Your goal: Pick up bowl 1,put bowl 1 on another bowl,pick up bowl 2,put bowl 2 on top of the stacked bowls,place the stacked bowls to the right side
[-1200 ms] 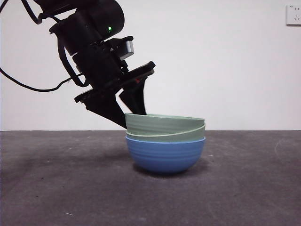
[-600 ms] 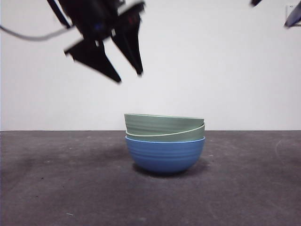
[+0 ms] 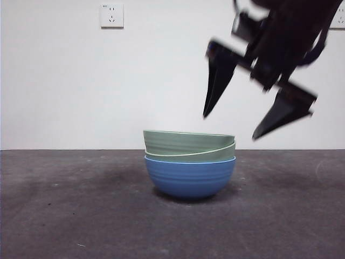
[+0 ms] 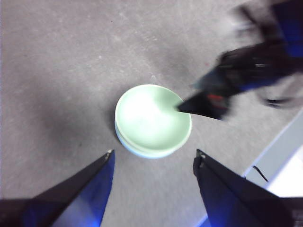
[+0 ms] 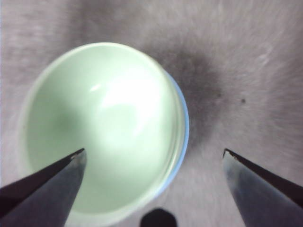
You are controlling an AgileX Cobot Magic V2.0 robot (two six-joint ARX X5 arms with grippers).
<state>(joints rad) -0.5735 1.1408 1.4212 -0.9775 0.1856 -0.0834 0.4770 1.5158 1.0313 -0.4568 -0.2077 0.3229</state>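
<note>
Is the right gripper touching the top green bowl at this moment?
Apart. In the front view the right gripper hangs open above the top green bowl, with white wall showing between its tips and the rim.

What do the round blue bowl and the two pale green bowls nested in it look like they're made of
Round blue ribbed bowl: probably moulded plastic, matte; even colour, faint horizontal ribs, dull sheen. Two pale green ribbed bowls: likely the same plastic, or melamine; the top one's smooth inside shows soft, broad highlights, semi-gloss rather than glassy. Glazed ceramic can't be ruled out. The open right gripper hovers just above them.
</note>
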